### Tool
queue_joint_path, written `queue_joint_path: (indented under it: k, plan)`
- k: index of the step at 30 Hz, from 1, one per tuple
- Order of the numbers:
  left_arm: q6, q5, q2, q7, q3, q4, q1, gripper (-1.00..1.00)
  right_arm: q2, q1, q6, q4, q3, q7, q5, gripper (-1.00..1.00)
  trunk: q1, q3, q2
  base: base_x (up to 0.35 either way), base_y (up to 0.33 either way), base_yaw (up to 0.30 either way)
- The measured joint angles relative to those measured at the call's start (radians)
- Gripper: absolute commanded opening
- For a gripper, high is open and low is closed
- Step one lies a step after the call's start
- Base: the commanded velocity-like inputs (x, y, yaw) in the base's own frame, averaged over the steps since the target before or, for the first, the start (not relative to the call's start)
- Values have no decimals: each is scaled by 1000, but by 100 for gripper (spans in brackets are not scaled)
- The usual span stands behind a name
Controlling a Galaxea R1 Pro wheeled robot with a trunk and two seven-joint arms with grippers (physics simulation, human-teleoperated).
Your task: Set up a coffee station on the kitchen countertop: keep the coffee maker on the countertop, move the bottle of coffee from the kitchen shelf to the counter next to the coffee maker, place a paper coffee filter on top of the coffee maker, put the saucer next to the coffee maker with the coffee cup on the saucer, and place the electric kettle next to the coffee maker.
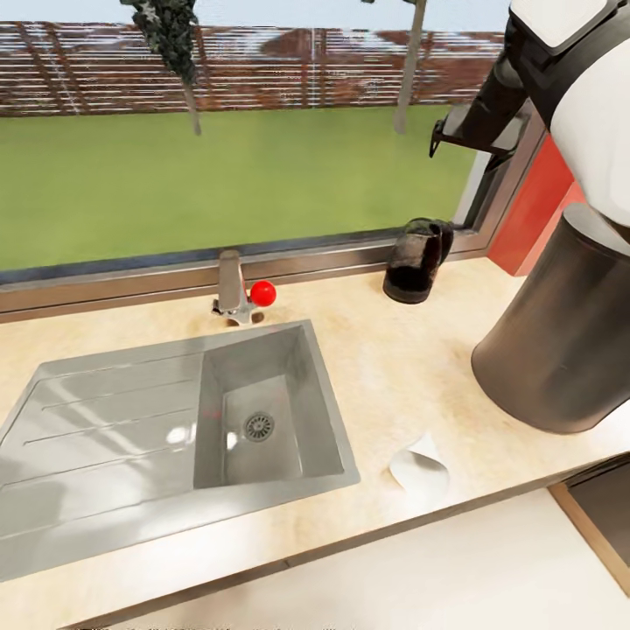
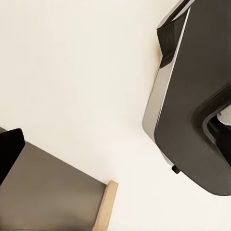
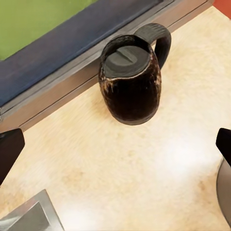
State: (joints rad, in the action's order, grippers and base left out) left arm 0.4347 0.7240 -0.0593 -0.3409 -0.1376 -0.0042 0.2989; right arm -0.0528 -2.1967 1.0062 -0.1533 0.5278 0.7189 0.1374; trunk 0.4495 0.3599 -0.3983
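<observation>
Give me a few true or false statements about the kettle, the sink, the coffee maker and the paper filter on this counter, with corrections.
1. The electric kettle stands upright by the window. True.
2. The paper coffee filter sits on top of the coffee maker. False: it lies on the kitchen countertop, near the front edge.
3. The sink holds dishes. False: its basin is empty.
4. The right end effector grips the kettle. False: its fingertips are spread apart, off the kettle.
5. A red knob sits beside the faucet. True.

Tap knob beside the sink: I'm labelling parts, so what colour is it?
Bright red knob, clearest in the head view.
</observation>
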Motion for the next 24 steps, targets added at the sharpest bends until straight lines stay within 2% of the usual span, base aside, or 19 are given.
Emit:
queue_joint_path:
  k: [24]
  plan:
    - [0, -1, 4, 21, 0, 0, 0, 100, -9, 0, -17, -1, 2, 6, -3, 100, 0, 37, 0, 0, 0, 16]
